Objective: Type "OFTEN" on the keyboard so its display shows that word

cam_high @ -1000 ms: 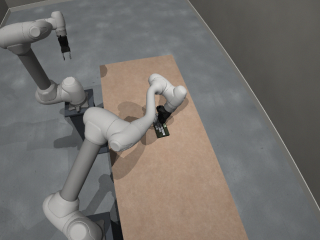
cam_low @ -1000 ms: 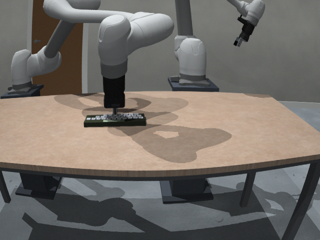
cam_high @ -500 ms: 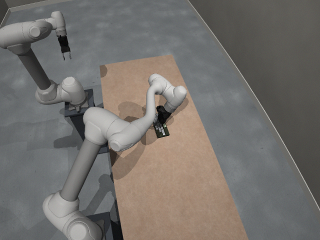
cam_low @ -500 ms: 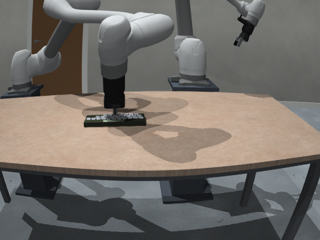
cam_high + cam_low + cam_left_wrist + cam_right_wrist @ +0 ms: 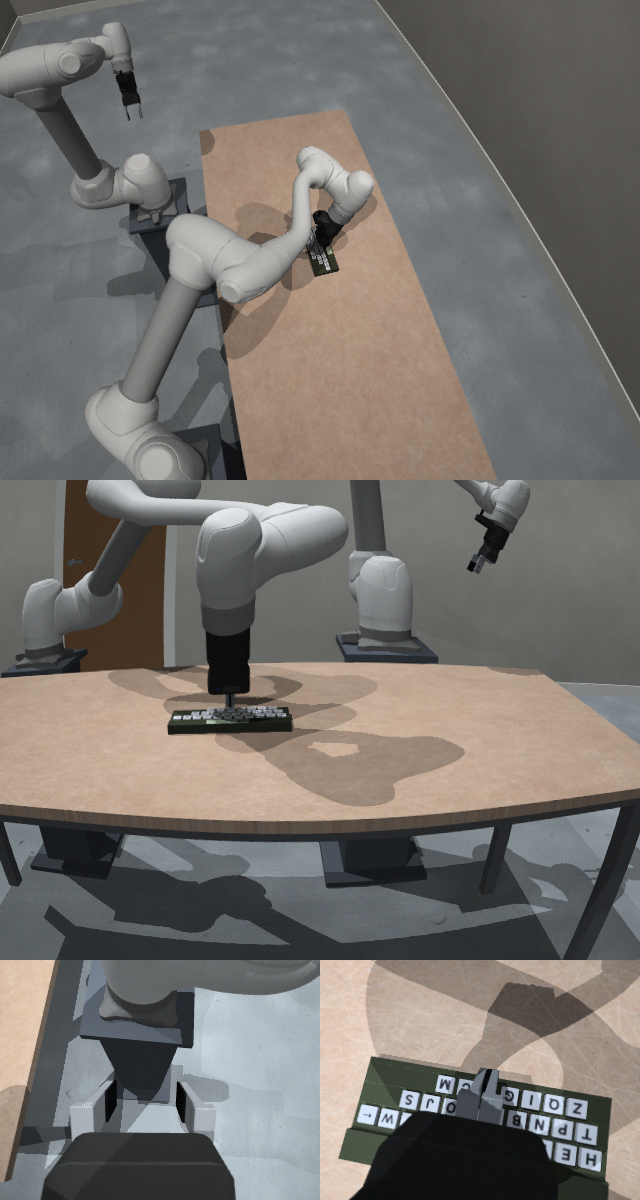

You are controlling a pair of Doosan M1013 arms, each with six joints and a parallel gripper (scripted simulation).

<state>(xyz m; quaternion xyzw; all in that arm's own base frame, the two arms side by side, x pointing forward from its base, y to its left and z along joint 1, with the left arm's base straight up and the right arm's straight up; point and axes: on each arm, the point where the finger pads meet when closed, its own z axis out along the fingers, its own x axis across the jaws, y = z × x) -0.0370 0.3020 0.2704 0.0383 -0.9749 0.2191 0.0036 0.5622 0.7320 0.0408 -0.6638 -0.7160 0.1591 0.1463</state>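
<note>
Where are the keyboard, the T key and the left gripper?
Keyboard (image 5: 332,268) (image 5: 258,728) (image 5: 385,1071): top, exterior, right wrist; its green casing.
T key (image 5: 586,1133): right wrist; its cap.
Left gripper (image 5: 134,112) (image 5: 475,564) (image 5: 146,1102): top, exterior, left wrist; between its fingertips.
</note>
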